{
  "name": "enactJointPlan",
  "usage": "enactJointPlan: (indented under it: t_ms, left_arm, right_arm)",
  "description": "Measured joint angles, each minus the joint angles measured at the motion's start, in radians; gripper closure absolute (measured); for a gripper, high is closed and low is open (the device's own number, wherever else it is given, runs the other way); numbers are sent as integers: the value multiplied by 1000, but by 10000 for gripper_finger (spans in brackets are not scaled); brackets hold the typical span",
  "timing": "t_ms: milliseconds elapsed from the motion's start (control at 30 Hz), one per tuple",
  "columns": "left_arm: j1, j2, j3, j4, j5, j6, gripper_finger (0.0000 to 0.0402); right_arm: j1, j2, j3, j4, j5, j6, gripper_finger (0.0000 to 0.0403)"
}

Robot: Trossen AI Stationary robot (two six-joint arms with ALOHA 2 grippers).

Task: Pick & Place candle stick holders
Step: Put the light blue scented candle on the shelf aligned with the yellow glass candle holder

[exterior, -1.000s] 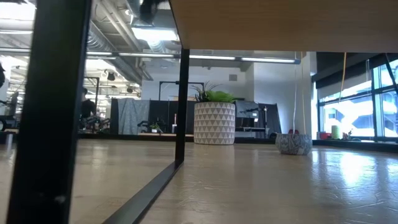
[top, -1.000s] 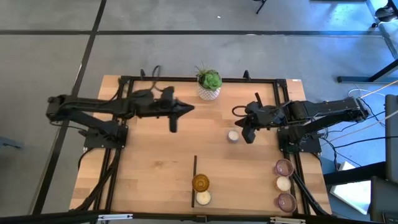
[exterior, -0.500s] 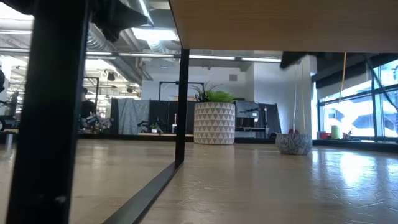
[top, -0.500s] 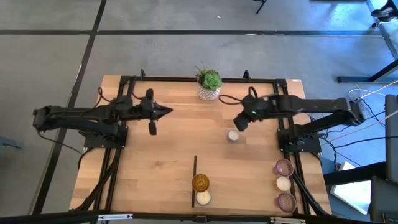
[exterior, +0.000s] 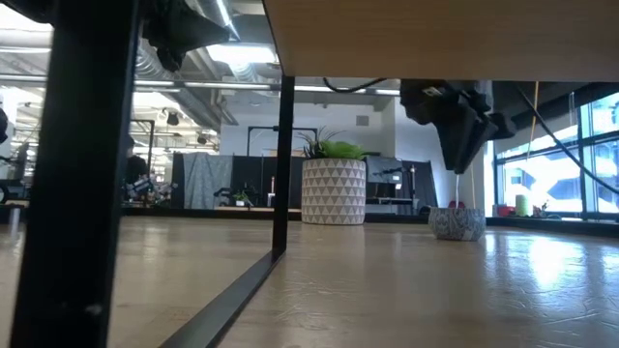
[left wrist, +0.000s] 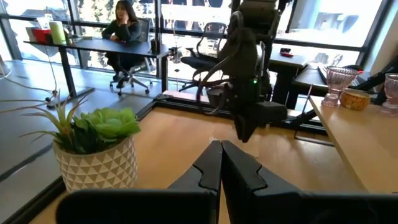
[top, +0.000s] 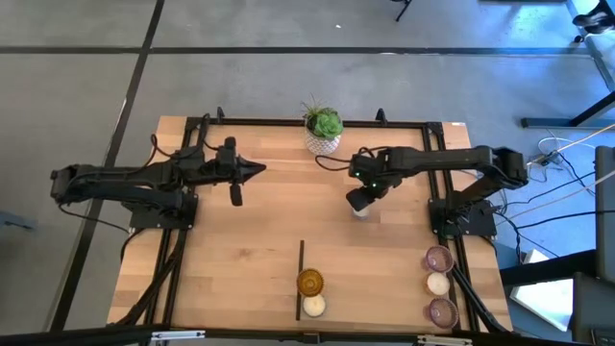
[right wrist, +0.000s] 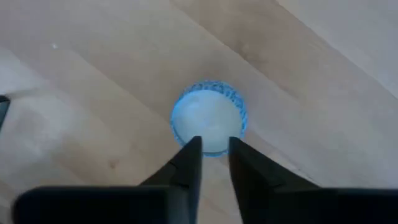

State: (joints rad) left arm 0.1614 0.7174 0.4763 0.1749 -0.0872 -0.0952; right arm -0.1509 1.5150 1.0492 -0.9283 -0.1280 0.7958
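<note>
Right gripper is positioned directly over a blue-grey patterned candle stick holder near mid-table, right of centre and below the potted plant in the high view. In the right wrist view its fingers are seen nearly closed, only a narrow gap between the tips, nothing gripped; the holder sits upright on the wood just past the tips. In the low view the gripper is seen hanging above that holder, clearly apart from it.

Left gripper is held over the left half of the table, well apart from every holder. In the left wrist view its fingers are seen pressed together, nothing between them.

Remaining holders: amber glass holder and a cream-white holder are located touching or nearly so at the near edge, just right of a black divider bar. Along the right edge three are lined up: mauve holder, cream-white holder, mauve holder.

A seated person at a desk is visible in the room beyond.
</note>
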Motion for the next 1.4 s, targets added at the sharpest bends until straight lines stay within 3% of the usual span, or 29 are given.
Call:
enactJointPlan:
  t_ms: [200, 333, 833, 1167, 1400]
  left_arm:
    - [-12, 0, 0, 0, 1, -8, 398]
    - [-12, 0, 0, 0, 1, -18, 398]
    - [-8, 0, 0, -1, 0, -75, 398]
    - [-8, 0, 0, -26, 0, -79, 398]
    - [-8, 0, 0, -27, -1, -79, 398]
  right_arm:
    - [-1, 3, 0, -54, 42, -11, 250]
    - [2, 23, 0, -60, 72, -43, 230]
    - [2, 115, 0, -17, 74, -94, 266]
    - [15, 128, -1, -21, 75, -123, 268]
    - [18, 127, -80, 21, 33, -115, 268]
